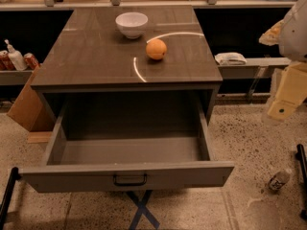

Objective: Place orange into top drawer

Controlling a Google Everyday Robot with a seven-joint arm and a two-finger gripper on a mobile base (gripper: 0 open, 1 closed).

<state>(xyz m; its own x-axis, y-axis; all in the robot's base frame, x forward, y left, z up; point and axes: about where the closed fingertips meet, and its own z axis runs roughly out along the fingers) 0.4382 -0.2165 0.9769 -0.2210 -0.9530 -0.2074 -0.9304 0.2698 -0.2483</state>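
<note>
Small round matte orange point(156, 49) sits on the dark grey bench point(86, 61), just front-right of the white ceramic bowl point(131, 24). Wide grey top drawer point(129, 175) is open, below-front of the bowl. Cream gripper point(287, 97) hangs far right of the bowl, so the orange lies to its left. Jaws apart.

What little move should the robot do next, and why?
Probably move the gripper over the tabletop toward the orange. The orange sits on the table near the white bowl, untouched, while the gripper hangs off past the table's right side. The top drawer is already pulled open and looks empty.
</note>
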